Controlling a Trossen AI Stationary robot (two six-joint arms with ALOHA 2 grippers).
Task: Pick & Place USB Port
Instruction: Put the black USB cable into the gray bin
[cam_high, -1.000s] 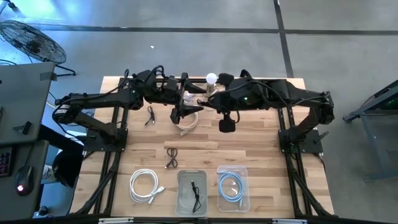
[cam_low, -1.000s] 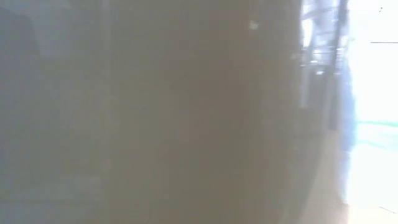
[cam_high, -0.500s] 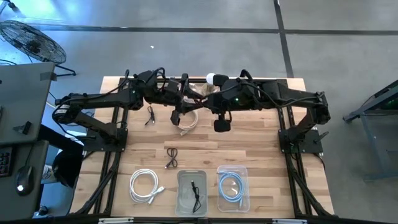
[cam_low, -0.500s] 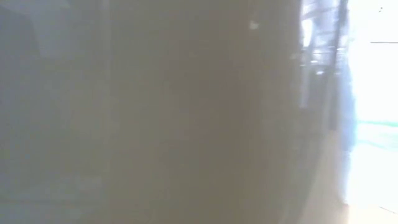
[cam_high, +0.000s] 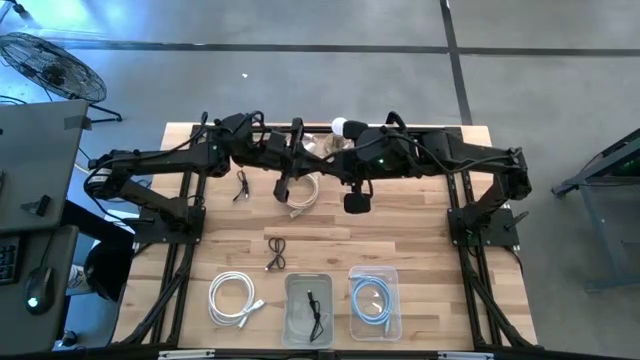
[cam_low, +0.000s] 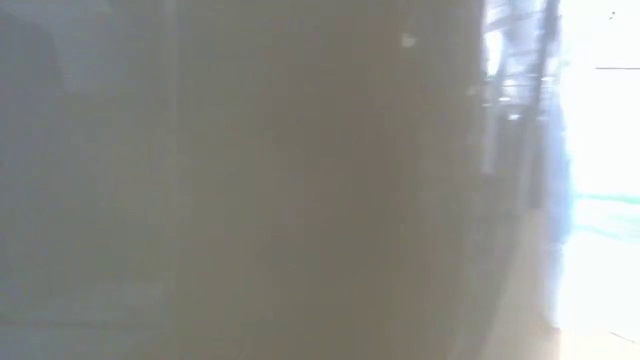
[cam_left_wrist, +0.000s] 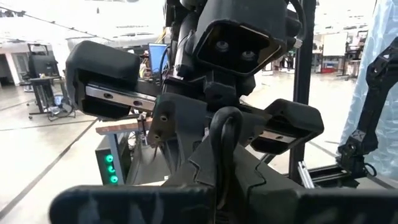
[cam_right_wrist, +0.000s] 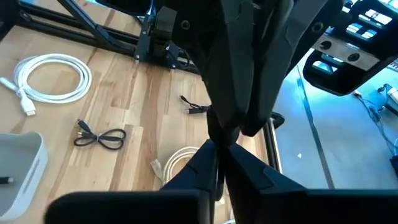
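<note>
My two grippers meet tip to tip above the far middle of the table. My left gripper (cam_high: 305, 160) is shut, and a thin black cable loop (cam_left_wrist: 227, 127) rises from between its fingers. My right gripper (cam_high: 332, 170) faces it with its fingers drawn together at the same spot (cam_right_wrist: 219, 171). A cream cable coil (cam_high: 303, 192) lies on the wood just below them. The low view is blocked by a blur. My left gripper pinches the black cable's loop (cam_left_wrist: 227, 146) between its two fingers, coming level from the table's left; the cable is clear of the table. My right gripper has its fingertips (cam_right_wrist: 208, 155) against the left fingertips from the right; the fingers hide the cable there.
On the wood lie a small black cable (cam_high: 240, 186), a black bundle (cam_high: 276, 252) and a white coil (cam_high: 232, 298). A grey bin and a clear bin stand at the near edge, one (cam_high: 308, 305) with a black cable, one (cam_high: 375, 300) with a blue cable.
My left gripper has gone from wide open to shut at the meeting point. My right arm has shifted a little toward the table's left.
</note>
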